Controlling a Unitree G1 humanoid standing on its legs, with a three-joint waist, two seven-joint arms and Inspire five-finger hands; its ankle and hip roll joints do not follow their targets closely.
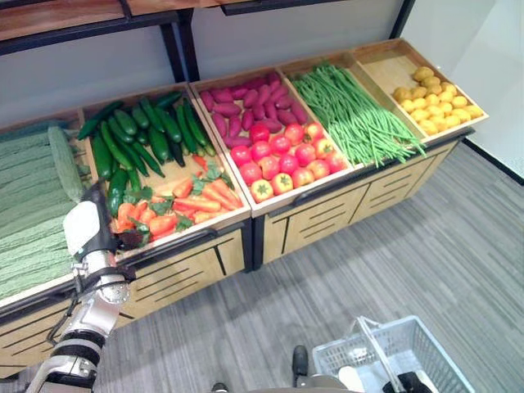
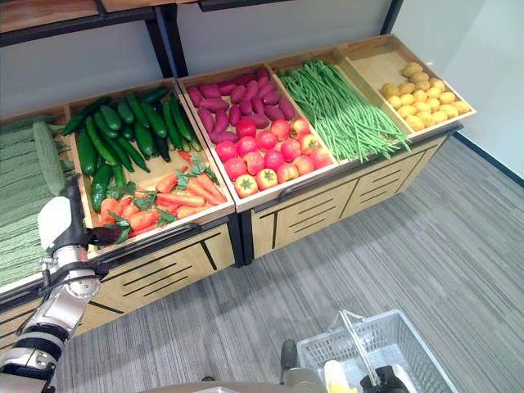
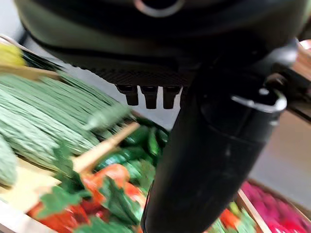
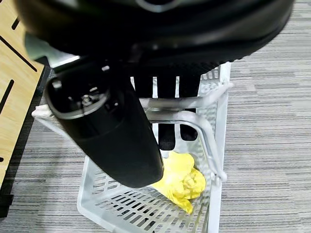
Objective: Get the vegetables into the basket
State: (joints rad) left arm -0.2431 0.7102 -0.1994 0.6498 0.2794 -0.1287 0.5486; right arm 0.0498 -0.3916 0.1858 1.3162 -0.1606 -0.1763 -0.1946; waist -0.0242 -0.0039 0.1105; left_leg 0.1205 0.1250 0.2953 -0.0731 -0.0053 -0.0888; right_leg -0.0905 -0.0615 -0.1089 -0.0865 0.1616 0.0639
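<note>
carrots [image 1: 196,201] lie heaped in the near end of the second bin, leafy tops tangled, with red peppers [image 1: 155,223] at the front lip. they look stiff, light and smooth, so my call is take one round its thick middle, clear of the floppy greens. the left hand [image 1: 131,237] is right at that front corner, over the peppers; its fingers are wide apart. cucumbers [image 1: 139,131] sit behind, tomatoes [image 1: 282,160] and green beans [image 1: 356,115] in the next bins. down by the floor, the white basket [image 4: 146,208] hangs from the right hand [image 4: 170,131], fingers hooked round its handle [image 4: 194,109], something yellow [image 4: 182,182] already inside.
</note>
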